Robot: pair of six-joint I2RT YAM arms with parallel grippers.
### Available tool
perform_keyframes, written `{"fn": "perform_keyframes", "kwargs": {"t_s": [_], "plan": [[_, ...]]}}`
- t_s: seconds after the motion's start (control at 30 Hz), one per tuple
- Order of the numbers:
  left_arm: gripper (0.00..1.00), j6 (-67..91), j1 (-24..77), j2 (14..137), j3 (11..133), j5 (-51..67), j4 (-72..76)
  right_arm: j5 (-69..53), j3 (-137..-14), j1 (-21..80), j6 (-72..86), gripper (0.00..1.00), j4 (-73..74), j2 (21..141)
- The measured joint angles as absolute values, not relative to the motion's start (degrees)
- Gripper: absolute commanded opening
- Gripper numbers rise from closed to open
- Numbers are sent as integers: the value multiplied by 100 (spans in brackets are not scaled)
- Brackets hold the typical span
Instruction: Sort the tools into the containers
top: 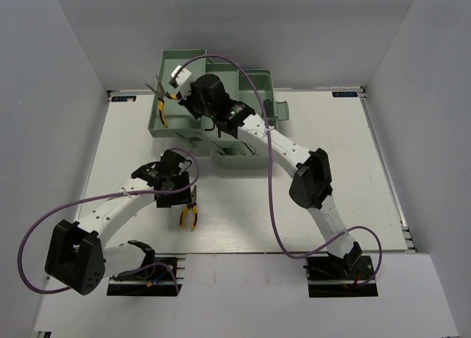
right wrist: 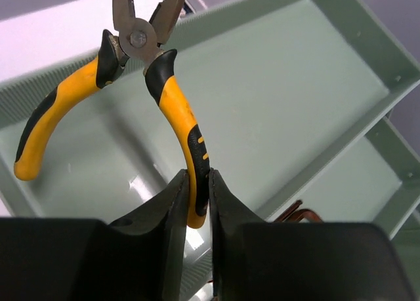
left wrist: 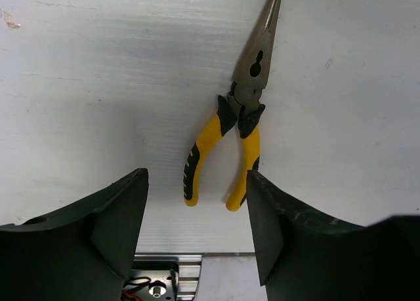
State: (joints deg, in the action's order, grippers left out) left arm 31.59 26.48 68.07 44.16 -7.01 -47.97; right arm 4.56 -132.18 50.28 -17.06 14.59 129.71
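Right wrist: right pincer point(right wrist: 197, 183) grips pliers point(right wrist: 170, 101), seemingly above tray point(right wrist: 295, 84).

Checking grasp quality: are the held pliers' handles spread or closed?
Spread. The held pliers show handles splayed wide; the right gripper clamps just one.

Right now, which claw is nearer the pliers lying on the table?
Left. The left claw hangs open over the table pliers; the right claw is off at the toolbox, shut on the other pliers.
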Motion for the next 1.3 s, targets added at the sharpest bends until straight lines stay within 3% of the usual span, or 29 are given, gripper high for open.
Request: {"fn": "perform_keyframes", "kwargs": {"t_s": [0.07, 0.13, 0.17, 0.2, 0.27, 0.33, 0.4, 0.5, 0.53, 0.6, 0.63, 0.67, 0.8, 1.03, 1.1, 1.17, 1.2, 1.3], "plan": [[70, 3157, 2668, 6807, 4416, -705, -4797, 469, -13096, 5004, -1680, 22, 1507, 12971], [70, 3157, 2694, 6807, 4416, -703, -4797, 478, -12936, 4971, -1658, 29, 1529, 12969], [70, 3157, 2703, 6807, 4416, -703, -4797, 478, -12862, 4950, -1640, 34, 1557, 12969], [70, 3157, 2711, 6807, 4416, -703, -4797, 447, -12818, 4932, -1629, 52, 1527, 12969], [70, 3157, 2714, 6807, 4416, -703, -4797, 434, -12809, 4917, -1605, 65, 1522, 12947], [69, 3162, 2714, 6807, 4416, -703, -4797, 421, -12809, 4908, -1575, 74, 1555, 12908], [64, 3192, 2724, 6807, 4416, -709, -4799, 388, -12809, 4880, -1542, 74, 1612, 12866], [57, 3221, 2755, 6820, 4416, -714, -4799, 296, -12827, 4842, -1466, 58, 1737, 12759], [54, 3223, 2757, 6849, 4416, -714, -4799, 274, -12864, 4829, -1426, 39, 1798, 12707], [50, 3232, 2764, 6956, 4416, -714, -4799, 255, -12945, 4786, -1387, 14, 1925, 12575], [48, 3240, 2781, 7087, 4416, -716, -4794, 268, -12980, 4762, -1389, 3, 1981, 12470], [48, 3238, 2797, 7199, 4416, -714, -4794, 305, -12999, 4722, -1389, 0, 2023, 12344], [48, 3229, 2891, 7535, 4386, -711, -4781, 454, -12731, 4370, -1404, 0, 2119, 11533], [46, 3199, 3011, 7846, 4362, -707, -4578, 414, -10396, 2777, -945, 0, 2137, 9515], [40, 3194, 3052, 8020, 4342, -711, -4512, 231, -9596, 2451, -760, 0, 2150, 9172], [27, 3194, 3105, 8219, 4331, -714, -4434, -47, -8973, 2285, -572, 3, 2294, 8995], [16, 3162, 3133, 8309, 4331, -711, -4412, -200, -8648, 2248, -475, 7, 2318, 8899], [0, 3140, 3234, 8333, 4344, -744, -4410, -635, -7841, 2132, -272, 14, 2510, 8562]]}}
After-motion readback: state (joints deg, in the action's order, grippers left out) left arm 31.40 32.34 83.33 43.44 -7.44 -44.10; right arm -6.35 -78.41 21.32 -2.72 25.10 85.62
